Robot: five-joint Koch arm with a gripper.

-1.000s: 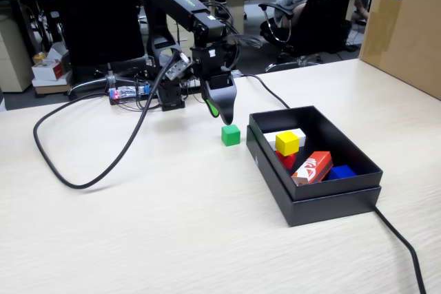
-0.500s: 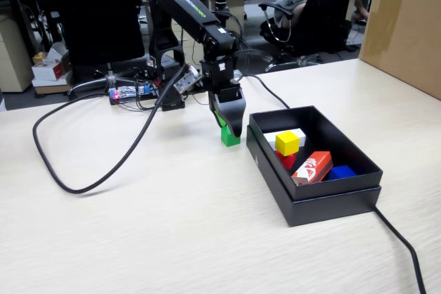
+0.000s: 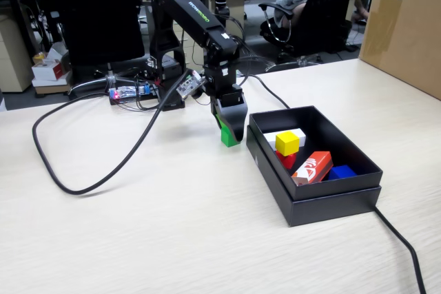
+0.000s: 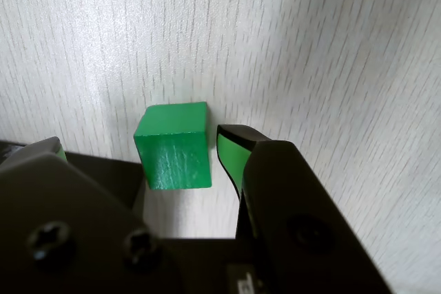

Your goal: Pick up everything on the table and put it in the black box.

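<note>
— Gripper (image 4: 148,163) status?
— Jaws parted around the green cube (image 4: 173,146), not yet pinching it; a sliver of gap shows beside the right finger. The cube sits on the table (image 3: 172,225), just left of the black box (image 3: 331,197) in the fixed view.
— Risk?
— Probably uneven closing: one finger nudges the cube askew and it slips out.

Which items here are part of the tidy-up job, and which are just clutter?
Job:
green cube, between the open pincer tips
yellow cube
red cube
black box
white block
orange carton

Clutter:
brown cardboard carton
black cable
</note>
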